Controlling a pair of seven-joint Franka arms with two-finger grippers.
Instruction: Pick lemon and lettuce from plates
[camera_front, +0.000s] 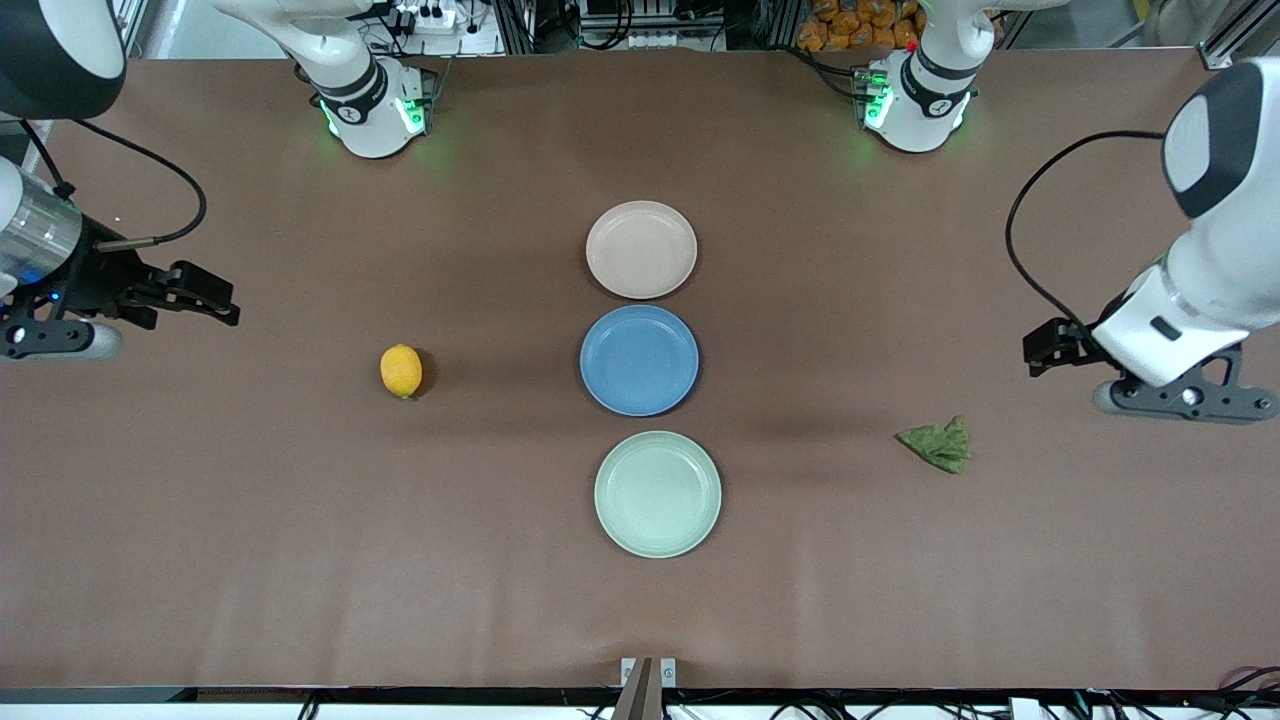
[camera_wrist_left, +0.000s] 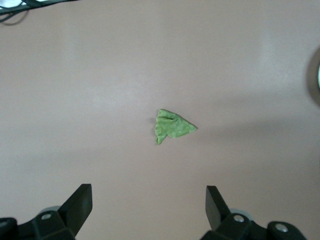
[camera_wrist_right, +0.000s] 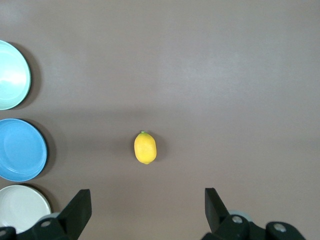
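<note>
All three plates look bare (lemon and lettuce lie on the table), with the lemon toward the right arm's end near the wide-open right gripper and the lettuce under the equally open left gripper.

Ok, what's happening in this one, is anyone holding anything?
Nothing is held. The lemon lies on the bare table toward the right arm's end, and the lettuce lies on the table toward the left arm's end. The beige-pink plate, blue plate and mint green plate sit in a row mid-table, with nothing on them. The right tool hangs open over the lemon's end, the left tool open near the lettuce.
</note>
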